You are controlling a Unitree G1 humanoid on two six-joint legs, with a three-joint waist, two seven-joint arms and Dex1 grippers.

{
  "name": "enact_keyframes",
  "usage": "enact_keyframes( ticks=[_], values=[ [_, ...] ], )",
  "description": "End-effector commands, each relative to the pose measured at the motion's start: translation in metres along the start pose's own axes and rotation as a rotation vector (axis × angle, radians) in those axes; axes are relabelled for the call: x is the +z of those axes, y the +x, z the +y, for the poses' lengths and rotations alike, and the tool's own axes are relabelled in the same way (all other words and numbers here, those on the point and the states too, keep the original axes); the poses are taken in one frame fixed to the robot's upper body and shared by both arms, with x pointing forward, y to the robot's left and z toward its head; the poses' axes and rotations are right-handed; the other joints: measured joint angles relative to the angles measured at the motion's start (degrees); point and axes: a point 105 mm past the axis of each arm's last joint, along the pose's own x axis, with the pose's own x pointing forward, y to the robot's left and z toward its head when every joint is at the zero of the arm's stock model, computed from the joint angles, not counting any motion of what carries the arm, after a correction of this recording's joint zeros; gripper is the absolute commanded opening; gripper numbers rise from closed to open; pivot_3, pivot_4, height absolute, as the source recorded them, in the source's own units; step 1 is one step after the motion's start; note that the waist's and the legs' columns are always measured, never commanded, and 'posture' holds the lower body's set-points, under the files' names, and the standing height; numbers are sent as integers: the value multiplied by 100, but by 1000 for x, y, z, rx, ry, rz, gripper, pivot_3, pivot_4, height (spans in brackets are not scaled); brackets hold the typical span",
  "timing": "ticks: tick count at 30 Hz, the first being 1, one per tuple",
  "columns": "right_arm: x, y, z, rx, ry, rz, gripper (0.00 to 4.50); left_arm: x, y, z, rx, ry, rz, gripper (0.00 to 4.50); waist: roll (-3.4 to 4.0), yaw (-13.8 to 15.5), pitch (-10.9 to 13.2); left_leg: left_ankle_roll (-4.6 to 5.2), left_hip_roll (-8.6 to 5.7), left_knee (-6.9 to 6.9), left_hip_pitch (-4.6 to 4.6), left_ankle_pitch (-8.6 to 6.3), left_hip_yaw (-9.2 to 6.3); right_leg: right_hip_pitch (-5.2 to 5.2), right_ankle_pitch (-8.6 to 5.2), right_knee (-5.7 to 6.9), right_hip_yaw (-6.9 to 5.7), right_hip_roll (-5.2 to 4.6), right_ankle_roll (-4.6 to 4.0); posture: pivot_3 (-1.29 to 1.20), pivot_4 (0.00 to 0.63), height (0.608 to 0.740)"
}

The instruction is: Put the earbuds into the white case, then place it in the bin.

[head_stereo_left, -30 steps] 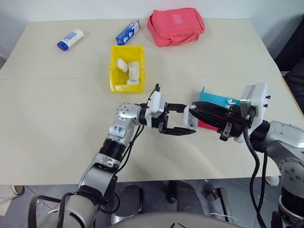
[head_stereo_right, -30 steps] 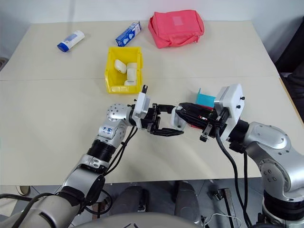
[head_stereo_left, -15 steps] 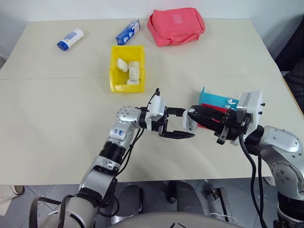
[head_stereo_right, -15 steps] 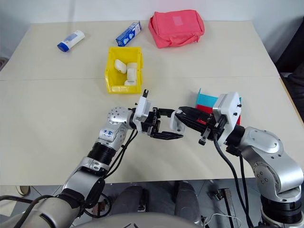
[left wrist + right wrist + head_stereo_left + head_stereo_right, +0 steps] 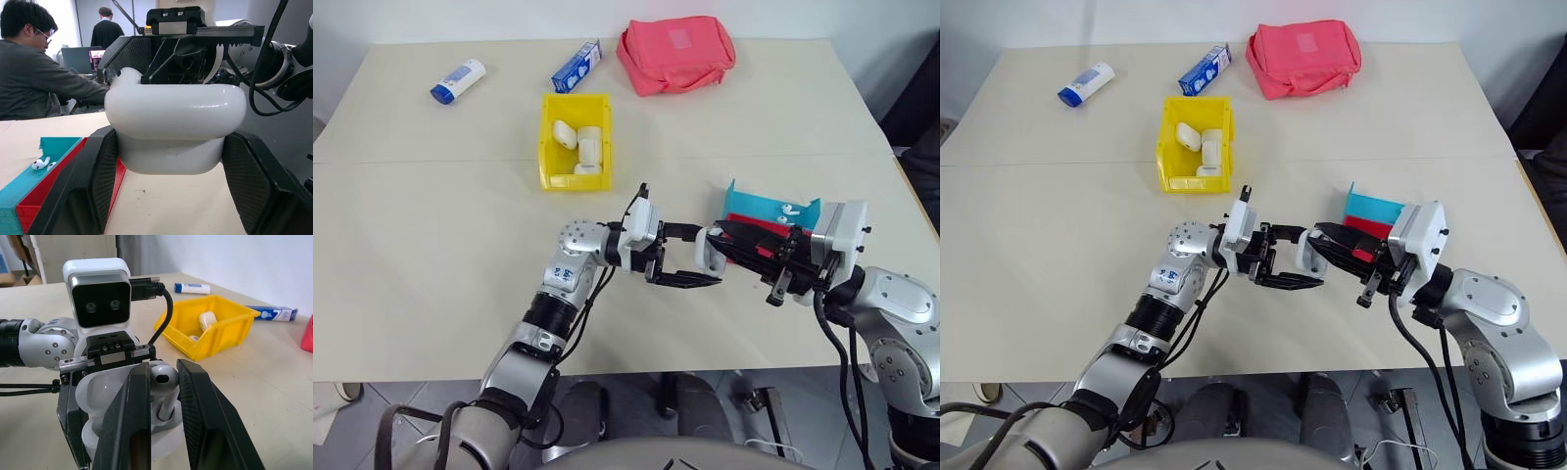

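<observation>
White plastic sits between our two claws near the middle of the tabletop. Our left claw is clamped on the white case, its two black fingers pressing the case's lower half from either side and holding it above the surface. The case's lid is swung open. Our right claw reaches in from the right with its fingers drawn narrow around one of the earbuds, whose rounded head shows between them while its stem points down into the open case.

Just behind our right claw, on the right of the tabletop, a teal tray stands against a red tray, and two more earbuds lie in the teal one.

Farther off, left of centre, the bin rests on the tabletop with several white cases already inside it.

Along the far edge we see a white-and-blue tube on the left, a blue-and-white box beside it, and a pink pouch to the right.

In the left wrist view, a seated person works at a laptop beyond the tabletop, and another person stands farther back.
</observation>
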Motion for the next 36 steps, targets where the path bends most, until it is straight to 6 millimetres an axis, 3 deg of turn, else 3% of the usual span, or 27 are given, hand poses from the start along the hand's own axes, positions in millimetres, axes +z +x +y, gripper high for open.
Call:
enact_keyframes(
  ticks=[1, 12, 17, 23, 36],
  values=[
    [-23, 1, 1, 25, 44, 52, 436, 31, 10, 3, -31, 113, -95, 2802, 0, -2, 0, 0, 0, 0, 0, 0, 0, 0, 0, 0, 0, 0, 0, 0, 150, 740],
    [-25, 11, -10, 22, 51, 20, 436, 29, 14, 0, -69, 121, -90, 2802, 0, 1, 0, -1, 1, 0, 0, 0, -1, 0, 0, 0, -2, -1, 0, 0, 150, 740],
    [-41, 4, -4, 63, 75, 111, 436, 30, 14, 4, -60, 132, -90, 2802, 0, 1, 0, 0, 0, 0, -1, 0, -1, 0, 0, -2, -2, -2, 0, 0, 150, 740],
    [-45, -6, -7, 82, 116, 213, 436, 29, 12, 9, -39, 143, -88, 2802, 0, 1, 0, 1, 1, -1, -1, -1, -1, -1, 0, -6, -3, -3, 0, 0, 150, 740],
    [-21, -13, -9, 140, 128, 171, 436, 30, 5, 15, 2, 158, -94, 2802, -2, 54, 2, 0, 2, -1, -2, -2, -1, -1, 1, -21, -4, -8, 0, 0, 150, 740]
  ],
)
